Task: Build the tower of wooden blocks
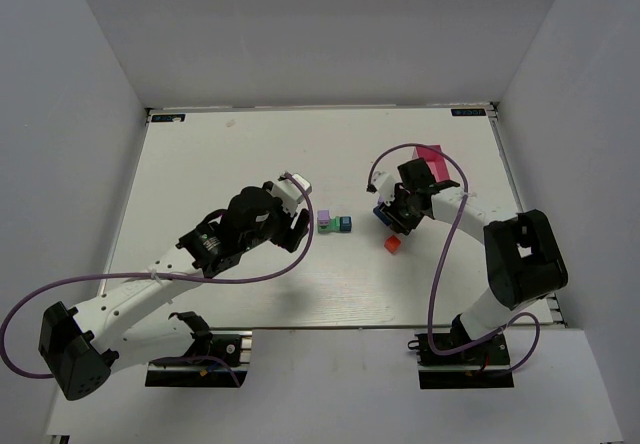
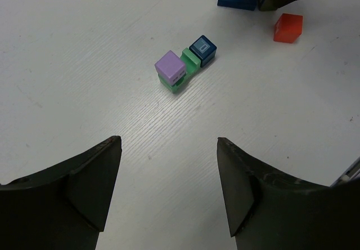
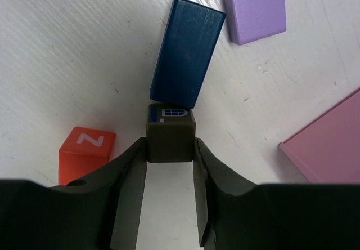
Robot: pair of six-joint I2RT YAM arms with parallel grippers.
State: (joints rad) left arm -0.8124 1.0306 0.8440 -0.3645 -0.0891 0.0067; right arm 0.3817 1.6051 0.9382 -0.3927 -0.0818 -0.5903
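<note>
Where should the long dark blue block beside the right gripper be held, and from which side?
Grip the long blue block across its narrow width at mid-length, coming from above. It lies flat and both long sides are bare there. The brown cube between the jaws of the right gripper crowds its near end, and the purple tile sits by its far corner.

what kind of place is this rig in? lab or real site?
Most likely a robot lab test cell: a bare white table boxed in by plain walls, a left arm and right arm mounted at its near edge, and only small painted blocks to handle.
</note>
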